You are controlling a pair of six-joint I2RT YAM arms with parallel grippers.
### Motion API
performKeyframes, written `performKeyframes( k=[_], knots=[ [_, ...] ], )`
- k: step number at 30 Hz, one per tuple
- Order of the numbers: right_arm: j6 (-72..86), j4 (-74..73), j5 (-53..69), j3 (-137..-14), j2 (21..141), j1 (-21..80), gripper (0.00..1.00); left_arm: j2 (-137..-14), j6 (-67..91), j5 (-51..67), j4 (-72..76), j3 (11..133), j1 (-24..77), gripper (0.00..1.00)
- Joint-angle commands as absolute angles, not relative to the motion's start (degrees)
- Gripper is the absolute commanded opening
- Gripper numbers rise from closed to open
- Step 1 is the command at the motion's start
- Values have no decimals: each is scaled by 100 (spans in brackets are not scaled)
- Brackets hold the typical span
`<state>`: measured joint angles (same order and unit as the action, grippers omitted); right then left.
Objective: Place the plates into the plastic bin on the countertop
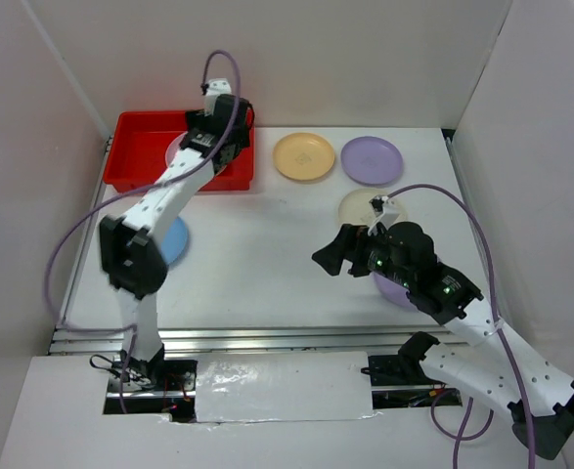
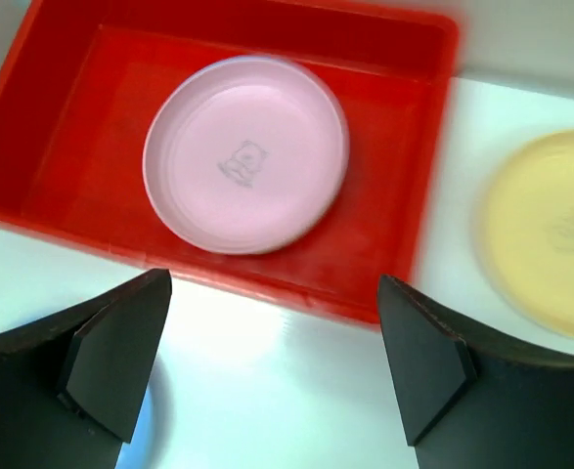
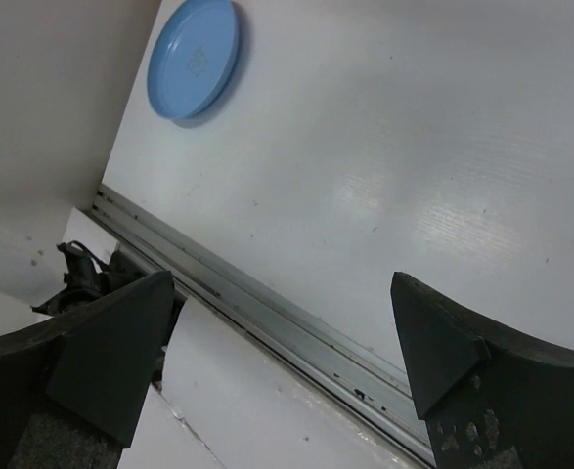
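Red bin (image 1: 135,161) sits in the table's (image 1: 267,264) far-left corner and holds a pink plate (image 2: 245,166) (faint grey bear mark at centre). Left pincer (image 2: 272,327) hangs released above the bin's near rim. Blue plate (image 3: 193,59) lies near the left edge. Open table lies mid-way. Right pincer (image 3: 282,327) is released, beside the cream plate (image 1: 357,205).

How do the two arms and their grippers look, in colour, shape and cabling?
Both arms have white links with black joints: left arm, right arm. A purple cable loops along each. The left gripper and right gripper have wide black wedge-shaped fingers.
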<state>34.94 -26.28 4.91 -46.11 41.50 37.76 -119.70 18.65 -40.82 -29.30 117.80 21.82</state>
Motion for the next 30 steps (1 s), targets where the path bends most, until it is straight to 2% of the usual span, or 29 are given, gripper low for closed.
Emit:
performKeyframes(
  k=[1,5,6,9,14,17,23,26,30],
  knots=[
    [3542,-2110,439,-4720,4210,3876,100,-9891,4031,-4317,-3902,10591,2408,99],
    [3638,-2013,544,-4544,4149,3955,100,-8466,5821,-3666,-3920,8275,2058,99],
    [3656,-1995,562,-4518,4105,3981,100,-7951,6097,-3595,-3763,7357,1839,99],
    [3656,-1995,536,-4438,4008,4034,100,-7105,6670,-3245,-3489,5939,1153,99],
    [3586,-2013,650,-4316,3911,4078,100,-6320,7049,-2901,-3015,4521,-207,99],
    [3586,-1978,808,-4193,3797,4096,100,-6441,7110,-2514,-2787,4159,-832,99],
    [3603,-2162,756,-4131,3551,4122,100,-7250,7110,-2347,-2295,4043,-1160,99],
    [3595,-2267,686,-4166,3481,4122,100,-7821,7110,-2276,-2450,4244,-1230,97],
    [3595,-2303,668,-4236,3533,4131,100,-8252,7215,-2312,-2312,4158,-1222,87]
  ],
)
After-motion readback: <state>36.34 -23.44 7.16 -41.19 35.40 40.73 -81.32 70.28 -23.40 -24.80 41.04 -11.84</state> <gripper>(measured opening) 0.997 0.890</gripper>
